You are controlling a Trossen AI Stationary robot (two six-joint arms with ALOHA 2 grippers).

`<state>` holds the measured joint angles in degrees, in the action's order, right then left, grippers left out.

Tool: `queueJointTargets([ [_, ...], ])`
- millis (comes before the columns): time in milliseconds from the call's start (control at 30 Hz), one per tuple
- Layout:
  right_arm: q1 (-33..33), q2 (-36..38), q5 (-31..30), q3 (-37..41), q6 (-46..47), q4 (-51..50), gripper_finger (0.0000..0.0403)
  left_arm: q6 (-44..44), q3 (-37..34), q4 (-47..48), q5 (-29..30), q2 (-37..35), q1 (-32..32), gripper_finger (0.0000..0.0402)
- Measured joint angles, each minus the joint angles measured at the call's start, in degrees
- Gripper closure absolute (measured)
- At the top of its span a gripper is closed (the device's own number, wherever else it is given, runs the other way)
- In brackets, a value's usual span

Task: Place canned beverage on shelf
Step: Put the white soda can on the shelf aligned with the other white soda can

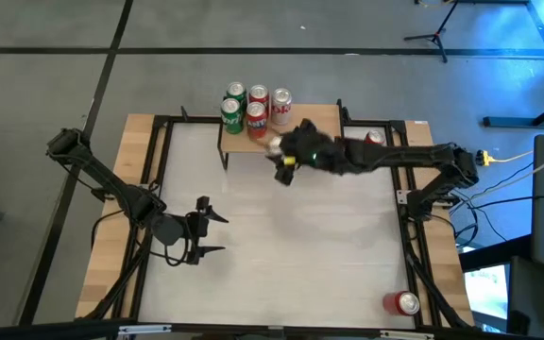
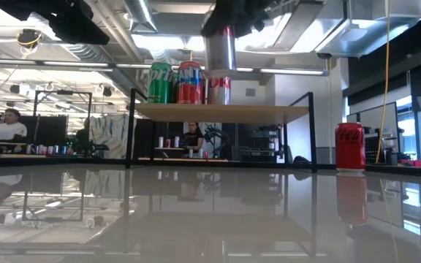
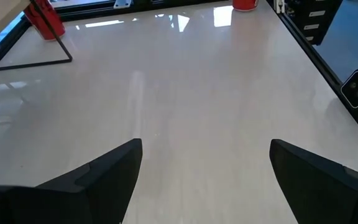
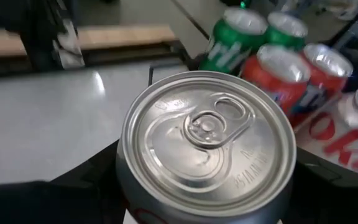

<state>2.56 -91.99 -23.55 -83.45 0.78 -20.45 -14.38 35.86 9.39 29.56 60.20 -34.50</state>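
Observation:
My right gripper (image 1: 280, 151) holds a silver can (image 4: 207, 143) up in the air at the near edge of the shelf (image 2: 221, 112), a light-wood board on thin black legs. In the low view the can (image 2: 220, 47) hangs higher than the board. Several cans stand upright on their bases at the shelf's left end: green ones (image 1: 234, 94), red ones (image 1: 256, 115) and a silver one (image 1: 280, 97). My left gripper (image 1: 206, 227) waits open over the table's near left part with nothing between its fingers (image 3: 98, 180). My right gripper pinches the silver can's side wall (image 4: 126, 186), just under the top rim, between its two fingers, one on each side. The fingers reach in from the table's right, slanting downward. The can is upright, pull-tab top up, lifted clear of table and shelf.
A red can (image 2: 350, 146) stands on the table beside the shelf's right legs, and another red can (image 1: 406, 302) stands at the near right corner. A black frame (image 1: 159, 142) borders the white tabletop. The right half of the shelf board (image 1: 324, 118) is bare.

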Motion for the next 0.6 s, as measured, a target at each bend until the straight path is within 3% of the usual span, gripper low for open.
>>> queueJointTargets([
  [200, 8.46, 0.45, 9.24, -0.06, 0.79, 0.88, 0.0114, 0.01, 0.0, 0.02, 0.0, 0.0, 0.0, 0.0059],
  [600, 15.62, 0.12, 11.21, 1.12, 3.47, 4.14, 0.0114, 0.01, 0.0, 0.0, 0.96, 0.0, 0.0, 0.0059],
])
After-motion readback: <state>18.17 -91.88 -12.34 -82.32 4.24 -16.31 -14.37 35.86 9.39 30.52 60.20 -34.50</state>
